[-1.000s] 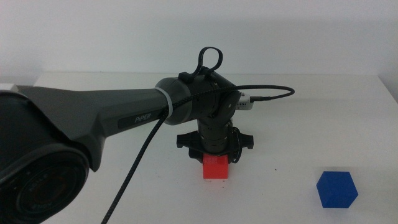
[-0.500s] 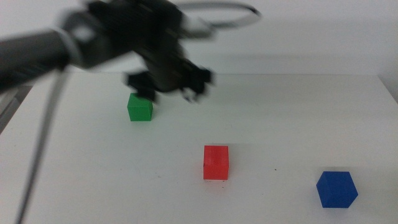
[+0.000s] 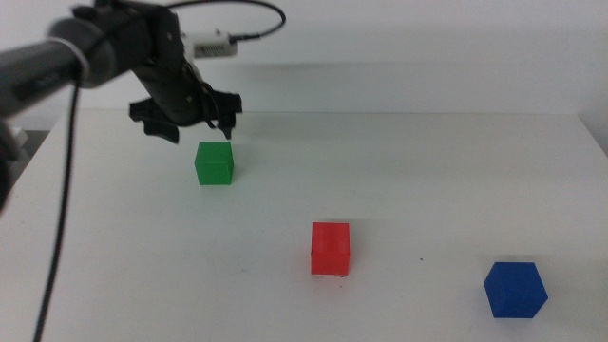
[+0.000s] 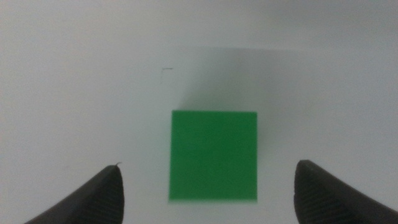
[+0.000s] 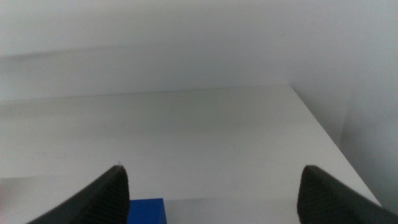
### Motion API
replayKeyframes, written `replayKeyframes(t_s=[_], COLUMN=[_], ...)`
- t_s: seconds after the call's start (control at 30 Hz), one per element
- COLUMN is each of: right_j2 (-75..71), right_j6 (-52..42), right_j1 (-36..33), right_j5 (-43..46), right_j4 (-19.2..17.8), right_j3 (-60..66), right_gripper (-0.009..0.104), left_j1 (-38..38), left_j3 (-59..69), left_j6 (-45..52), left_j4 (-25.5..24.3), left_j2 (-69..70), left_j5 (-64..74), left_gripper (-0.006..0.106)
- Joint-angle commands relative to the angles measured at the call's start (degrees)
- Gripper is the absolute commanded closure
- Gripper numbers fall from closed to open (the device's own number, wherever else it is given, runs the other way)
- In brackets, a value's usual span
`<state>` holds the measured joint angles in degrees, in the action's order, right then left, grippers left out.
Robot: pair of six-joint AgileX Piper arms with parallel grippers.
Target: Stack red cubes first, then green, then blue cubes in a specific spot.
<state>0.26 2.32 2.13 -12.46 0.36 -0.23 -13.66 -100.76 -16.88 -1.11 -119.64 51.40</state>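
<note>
Green cube (image 3: 214,162) sits flat on the white table (image 3: 427,180), far-left area, upright, no tilt; no long axis to speak of (equal sides). In the left wrist view its top face (image 4: 213,155) reads as a clean square, edges roughly lined up with the jaw line. Matte, plain faces, no marks

Left gripper (image 3: 188,122) hovers just above and slightly behind the green cube, not touching it. Jaws spread wide, nothing between them but air; in the wrist view the cube lies between the two jaw tips with clear gaps on both sides (image 4: 208,186)

Red cube (image 3: 330,248) is near table centre, closer to the camera, flat, one face square to the camera. Bright red, matte; a faint seam or shading line across the front face (can't tell which). Well apart from green

Blue cube (image 3: 514,289) is at the near right, flat on the table but rotated so a vertical edge points toward the camera. Deep blue, matte. Well apart from red

All three cubes stand separate, none stacked

Right gripper (image 5: 211,193) only shows in its own wrist view: jaws apart, empty, over the table, a corner of the blue cube (image 5: 147,210) just beside one jaw
</note>
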Motion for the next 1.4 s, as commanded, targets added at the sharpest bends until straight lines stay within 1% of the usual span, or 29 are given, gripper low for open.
replayKeyframes(t_s=[0.0,0.23,0.3,0.33,0.37,0.43,0.5,0.6,0.63,0.67,0.73,0.77,0.87,0.97,1.1,1.27,1.37], right_j2=[-0.26,-0.26,-0.26,-0.26,-0.26,-0.26,-0.26,-0.26,-0.26,-0.26,-0.26,-0.26,-0.26,-0.26,-0.26,-0.26,-0.26], right_j6=[-0.74,-0.74,-0.74,-0.74,-0.74,-0.74,-0.74,-0.74,-0.74,-0.74,-0.74,-0.74,-0.74,-0.74,-0.74,-0.74,-0.74], right_j1=[-0.24,-0.24,-0.24,-0.24,-0.24,-0.24,-0.24,-0.24,-0.24,-0.24,-0.24,-0.24,-0.24,-0.24,-0.24,-0.24,-0.24], right_j5=[0.62,0.62,0.62,0.62,0.62,0.62,0.62,0.62,0.62,0.62,0.62,0.62,0.62,0.62,0.62,0.62,0.62], right_j4=[-0.36,-0.36,-0.36,-0.36,-0.36,-0.36,-0.36,-0.36,-0.36,-0.36,-0.36,-0.36,-0.36,-0.36,-0.36,-0.36,-0.36], right_j3=[0.23,0.23,0.23,0.23,0.23,0.23,0.23,0.23,0.23,0.23,0.23,0.23,0.23,0.23,0.23,0.23,0.23], right_gripper=[0.011,0.011,0.011,0.011,0.011,0.011,0.011,0.011,0.011,0.011,0.011,0.011,0.011,0.011,0.011,0.011,0.011], left_j1=[0.09,0.09,0.09,0.09,0.09,0.09,0.09,-0.86,-1.46,-4.13,-8.51,-11.22,-19.43,-26.31,-31.93,-32.70,-32.70], left_j3=[-2.02,-3.09,-3.09,-3.09,-3.11,-3.21,-3.21,-2.29,-1.30,3.40,9.49,12.20,16.20,16.25,16.16,16.16,16.16], left_j6=[0.91,3.47,4.03,4.26,4.26,4.26,4.44,3.39,1.96,-3.45,-10.82,-15.35,-26.73,-32.28,-34.66,-35.45,-35.47], left_j4=[0.54,0.54,0.54,0.24,0.09,-0.18,0.07,0.61,0.19,-3.22,-7.76,-10.20,-15.15,-15.14,-15.01,-13.93,-15.03], left_j2=[-2.87,-8.47,-9.45,-9.85,-10.15,-10.12,-9.58,-6.07,-4.35,1.41,8.31,11.57,17.67,18.36,15.78,11.71,10.01], left_j5=[-1.01,-4.18,-4.74,-4.98,-4.98,-4.78,-3.61,-0.75,-0.08,-0.32,-0.41,-0.41,1.25,4.15,1.17,-0.58,-2.57], left_gripper=[0.007,0.008,0.012,0.016,0.021,0.037,0.058,0.083,0.088,0.099,0.102,0.102,0.102,0.101,0.099,0.098,0.098])
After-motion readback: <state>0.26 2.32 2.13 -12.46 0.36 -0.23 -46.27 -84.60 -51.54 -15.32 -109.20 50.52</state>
